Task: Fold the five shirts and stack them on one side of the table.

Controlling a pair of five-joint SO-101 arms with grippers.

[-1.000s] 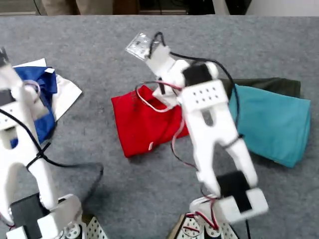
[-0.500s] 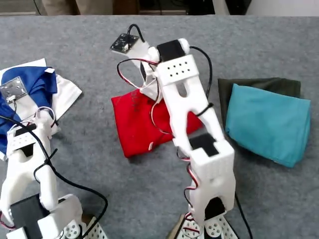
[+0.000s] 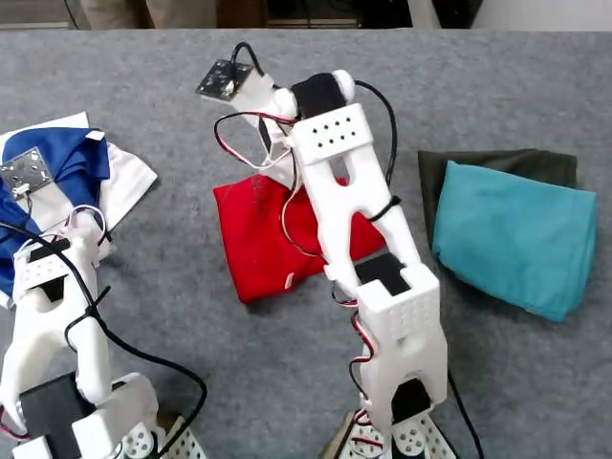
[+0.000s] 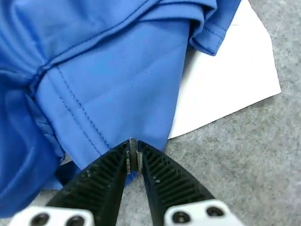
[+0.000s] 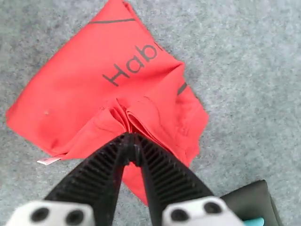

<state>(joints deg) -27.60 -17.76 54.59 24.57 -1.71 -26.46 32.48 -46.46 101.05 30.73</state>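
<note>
Where right gripper (image 5: 130,139) pinches, red shirt (image 5: 77,96) puckered, roughly folded.

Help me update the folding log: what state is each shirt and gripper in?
red shirt: roughly folded, one fold pinched up.
blue shirt: rumpled, unfolded, on the white shirt.
white shirt: flat, partly covered.
teal shirt: folded, atop the dark green shirt.
dark green shirt: folded, bottom of stack.
left gripper: shut on blue shirt's edge.
right gripper: shut on red shirt.
</note>
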